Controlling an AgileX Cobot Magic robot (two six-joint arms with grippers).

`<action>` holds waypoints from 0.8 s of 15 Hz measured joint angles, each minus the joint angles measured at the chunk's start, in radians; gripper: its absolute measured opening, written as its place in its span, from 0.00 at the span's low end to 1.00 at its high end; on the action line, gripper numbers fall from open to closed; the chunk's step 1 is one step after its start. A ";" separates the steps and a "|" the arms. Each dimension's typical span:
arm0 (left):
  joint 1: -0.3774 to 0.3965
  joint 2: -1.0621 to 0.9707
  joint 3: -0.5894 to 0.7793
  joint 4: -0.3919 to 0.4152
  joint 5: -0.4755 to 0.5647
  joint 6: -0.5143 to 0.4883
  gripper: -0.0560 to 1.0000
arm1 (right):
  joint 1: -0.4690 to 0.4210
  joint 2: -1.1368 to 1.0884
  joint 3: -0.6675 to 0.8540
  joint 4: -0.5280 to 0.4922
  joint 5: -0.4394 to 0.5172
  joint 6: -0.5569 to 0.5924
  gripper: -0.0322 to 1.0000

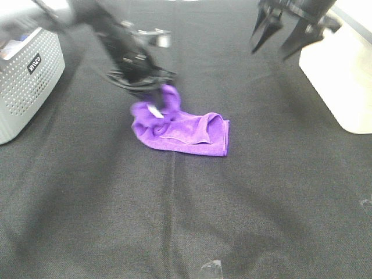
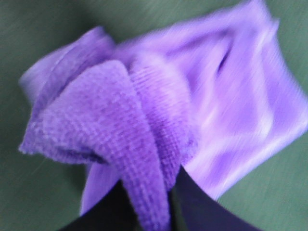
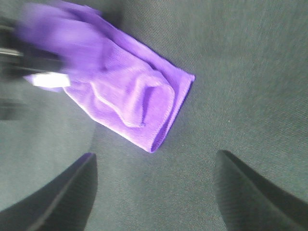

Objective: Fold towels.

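A purple towel (image 1: 186, 131) lies crumpled and partly folded on the black table. My left gripper (image 1: 156, 100) is shut on the towel's far left corner and holds that corner lifted above the rest. In the left wrist view the pinched fold of towel (image 2: 139, 159) rises from between the dark fingers (image 2: 192, 202). My right gripper (image 1: 278, 39) is open and empty, raised above the table at the far right, well apart from the towel. In the right wrist view the towel (image 3: 125, 96) lies beyond the two open fingers (image 3: 67, 192).
A grey perforated basket (image 1: 26, 81) stands at the far left edge. A white box (image 1: 343, 75) stands at the far right. The black cloth (image 1: 186, 221) covers the table in front of the towel.
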State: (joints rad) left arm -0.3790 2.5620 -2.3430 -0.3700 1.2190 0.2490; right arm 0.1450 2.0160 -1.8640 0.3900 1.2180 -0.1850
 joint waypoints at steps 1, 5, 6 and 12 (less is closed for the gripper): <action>-0.019 0.032 -0.046 -0.007 0.000 -0.023 0.10 | 0.000 -0.015 0.000 0.000 0.001 0.000 0.67; -0.072 0.090 -0.121 -0.049 0.001 -0.073 0.12 | 0.000 -0.073 0.000 0.000 0.001 0.000 0.67; -0.072 0.090 -0.121 -0.049 0.001 -0.073 0.12 | 0.000 -0.073 0.000 0.000 0.001 0.000 0.67; -0.129 0.096 -0.121 -0.322 -0.018 -0.086 0.55 | 0.000 -0.111 0.000 0.010 0.002 0.000 0.67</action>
State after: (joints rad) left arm -0.5080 2.6580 -2.4640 -0.6920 1.2010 0.1630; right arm 0.1450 1.9050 -1.8640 0.4000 1.2200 -0.1850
